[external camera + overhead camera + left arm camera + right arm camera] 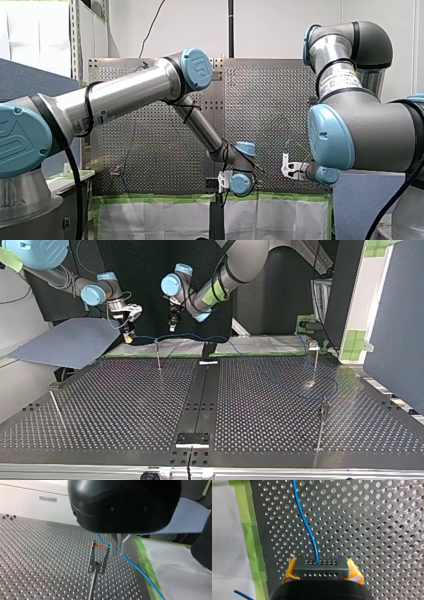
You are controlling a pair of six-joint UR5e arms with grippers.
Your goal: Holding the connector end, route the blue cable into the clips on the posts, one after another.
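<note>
My left arm (130, 92) and my right arm (360, 130) fill much of the front view and cover part of the bench (270, 100). Both grippers sit small and far off there, so their fingers cannot be read, and the cable is too thin to follow.

In the top view my right gripper (128, 329) holds the connector (129, 338) above the bench's far edge, at the view's left. The blue cable (190, 336) runs from it past a post (158, 355) and under my left gripper (172, 328). It goes on toward the view's right, where it fades against the perforated surface.

In the left wrist view the black housing hides the upper part of the metal fingers (113, 547). They stand close together, and the cable seems to be pinched between them, though one finger covers the contact. Just beside them is the forked clip (97, 560) with an orange tip. I cannot tell whether the cable lies in the fork. The cable continues along the green tape (145, 562) and is cut off.

In the right wrist view the yellow pads (290, 568) press on both sides of the black connector. The cable leaves its front face and runs ahead over the bench until the frame cuts it. A short second stretch of cable shows over the white sheet (227, 542).
</note>
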